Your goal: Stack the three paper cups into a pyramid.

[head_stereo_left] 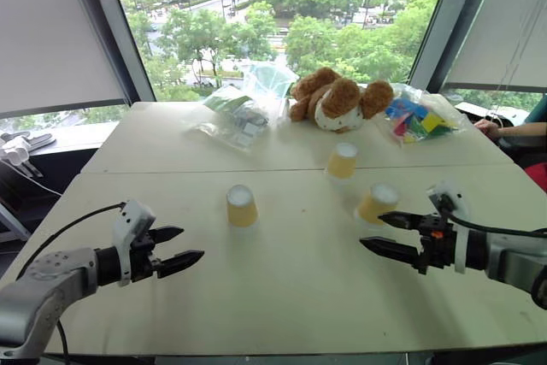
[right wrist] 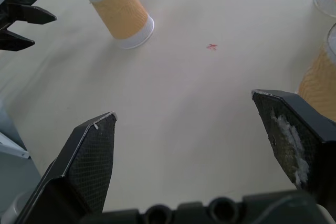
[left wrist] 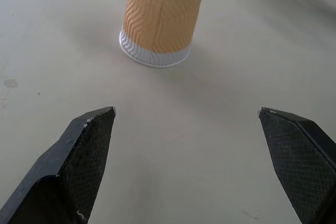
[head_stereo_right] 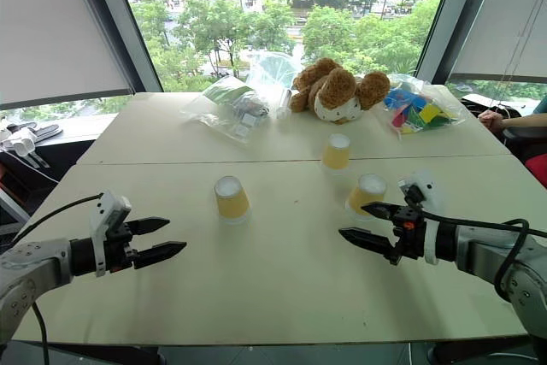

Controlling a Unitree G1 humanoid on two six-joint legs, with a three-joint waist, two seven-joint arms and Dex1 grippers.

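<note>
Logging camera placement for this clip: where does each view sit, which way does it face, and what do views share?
Left and right eye views: on the head, looking forward and down over the table; left gripper and right gripper show, both open.
Left wrist view: along its own fingers, facing the left cup.
Right wrist view: along its own fingers, across the table.
Shared: both wrist views and the eye views show the left cup.

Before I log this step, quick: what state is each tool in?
Left tool: open, holding nothing.
Right tool: open, holding nothing, beside a paper cup.
</note>
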